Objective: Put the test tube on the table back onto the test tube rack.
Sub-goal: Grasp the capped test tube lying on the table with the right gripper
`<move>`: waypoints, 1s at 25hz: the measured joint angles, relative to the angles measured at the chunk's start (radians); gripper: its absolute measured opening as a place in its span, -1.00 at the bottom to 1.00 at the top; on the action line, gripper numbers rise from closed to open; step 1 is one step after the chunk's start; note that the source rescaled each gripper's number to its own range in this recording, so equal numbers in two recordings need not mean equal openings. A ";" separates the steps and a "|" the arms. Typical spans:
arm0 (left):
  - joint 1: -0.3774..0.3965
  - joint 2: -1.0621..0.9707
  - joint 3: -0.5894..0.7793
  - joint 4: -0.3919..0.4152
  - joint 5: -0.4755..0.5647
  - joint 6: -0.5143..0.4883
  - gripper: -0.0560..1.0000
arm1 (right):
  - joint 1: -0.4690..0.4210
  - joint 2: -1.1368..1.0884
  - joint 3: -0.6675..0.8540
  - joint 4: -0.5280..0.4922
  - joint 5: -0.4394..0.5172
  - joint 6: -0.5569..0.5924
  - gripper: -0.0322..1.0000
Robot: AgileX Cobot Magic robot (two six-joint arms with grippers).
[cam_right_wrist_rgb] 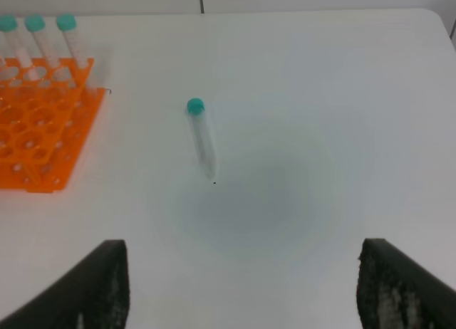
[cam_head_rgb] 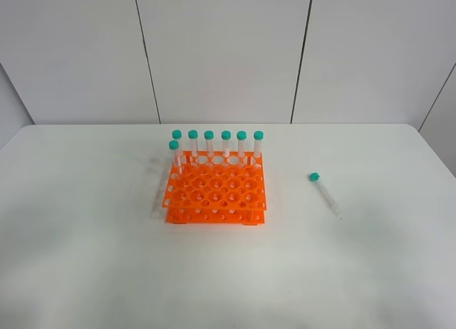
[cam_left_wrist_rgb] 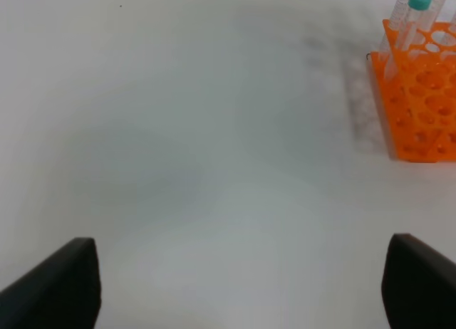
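On the table [cam_head_rgb: 85, 229] the test tube [cam_head_rgb: 324, 194] lies flat, likely light and slick. Pinch it mid-body; right gripper [cam_right_wrist_rgb: 242, 283] and left gripper [cam_left_wrist_rgb: 239, 283] gape empty

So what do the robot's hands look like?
Only the finger ends show. The left gripper has two smooth, matte black fingers with blocky, slanted tips. The right gripper has the same dark wedge shapes, but its pads look rough and speckled grey. No cables or markings are visible.

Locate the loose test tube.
In the exterior high view, the test tube lies flat on the table, right of the test tube rack, apart from it.
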 joint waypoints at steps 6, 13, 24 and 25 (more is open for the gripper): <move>0.000 0.000 0.000 0.000 0.000 0.000 0.68 | 0.000 0.000 0.000 0.000 0.000 0.000 0.34; 0.000 0.000 0.000 0.000 0.000 0.000 0.68 | 0.000 0.000 0.000 -0.001 0.000 0.000 0.34; 0.000 0.000 0.000 0.000 0.000 0.000 0.68 | 0.000 0.200 -0.119 0.046 -0.048 -0.057 0.34; 0.000 0.000 0.000 0.000 0.000 0.000 0.68 | 0.000 0.259 -0.145 0.070 -0.048 -0.058 0.34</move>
